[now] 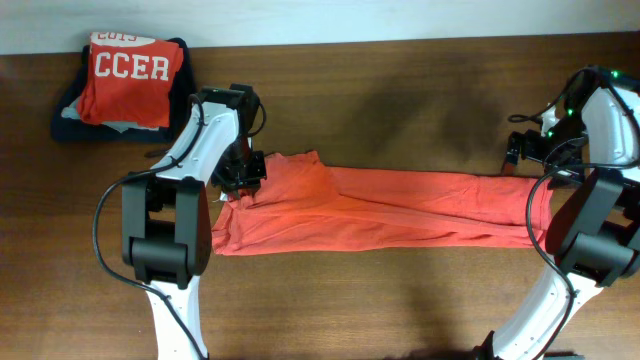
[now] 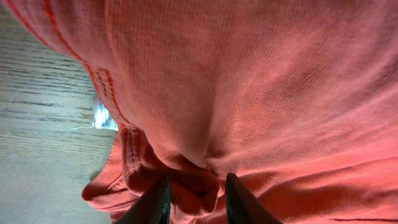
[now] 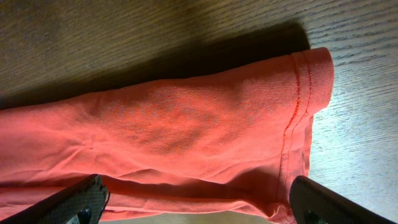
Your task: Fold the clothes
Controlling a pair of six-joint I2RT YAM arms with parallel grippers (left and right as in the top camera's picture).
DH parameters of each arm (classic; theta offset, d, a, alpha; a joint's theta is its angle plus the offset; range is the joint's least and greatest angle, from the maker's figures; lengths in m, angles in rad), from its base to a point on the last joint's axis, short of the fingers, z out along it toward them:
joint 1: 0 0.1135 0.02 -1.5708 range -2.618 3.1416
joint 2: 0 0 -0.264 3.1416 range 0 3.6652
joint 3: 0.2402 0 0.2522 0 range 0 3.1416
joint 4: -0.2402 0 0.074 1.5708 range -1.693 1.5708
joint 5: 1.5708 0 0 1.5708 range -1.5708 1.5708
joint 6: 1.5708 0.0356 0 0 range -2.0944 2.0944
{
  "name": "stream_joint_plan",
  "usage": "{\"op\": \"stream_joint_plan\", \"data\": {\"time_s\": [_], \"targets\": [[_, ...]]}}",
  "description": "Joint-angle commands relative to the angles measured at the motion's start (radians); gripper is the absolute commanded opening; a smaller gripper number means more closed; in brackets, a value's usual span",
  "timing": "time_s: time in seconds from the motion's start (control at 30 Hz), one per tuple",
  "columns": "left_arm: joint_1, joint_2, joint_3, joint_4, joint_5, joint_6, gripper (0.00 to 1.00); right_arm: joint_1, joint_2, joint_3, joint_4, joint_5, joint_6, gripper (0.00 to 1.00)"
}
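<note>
Left gripper [image 2: 196, 200], still closing on orange garment [image 2: 261, 93]

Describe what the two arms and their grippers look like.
Both the left arm and right arm have white rounded shells joined by black boxy joint blocks, with black cables looping alongside. Green lights glow on the right arm. The left gripper and right gripper have dark, flat fingers.
</note>
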State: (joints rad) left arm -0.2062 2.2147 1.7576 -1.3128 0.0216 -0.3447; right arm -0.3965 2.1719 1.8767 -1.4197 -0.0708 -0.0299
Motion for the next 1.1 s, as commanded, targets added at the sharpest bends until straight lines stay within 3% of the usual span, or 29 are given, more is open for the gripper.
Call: {"op": "stream_joint_plan", "data": {"time_s": [0.0, 0.13, 0.73, 1.07], "targets": [[0.006, -0.018, -0.005, -0.008, -0.021, -0.007, 0.18, -0.003, -0.006, 0.013, 0.000, -0.004, 0.000, 0.99], [0.006, -0.018, -0.005, -0.029, -0.021, -0.007, 0.01, -0.003, -0.006, 0.013, 0.000, -0.004, 0.000, 0.99], [0.006, -0.050, -0.006, -0.222, -0.018, -0.011, 0.01, -0.003, -0.006, 0.013, 0.000, -0.004, 0.000, 0.99], [0.006, -0.050, -0.122, -0.185, -0.124, -0.071, 0.01, -0.003, -0.006, 0.013, 0.000, -0.004, 0.000, 0.99]]}}
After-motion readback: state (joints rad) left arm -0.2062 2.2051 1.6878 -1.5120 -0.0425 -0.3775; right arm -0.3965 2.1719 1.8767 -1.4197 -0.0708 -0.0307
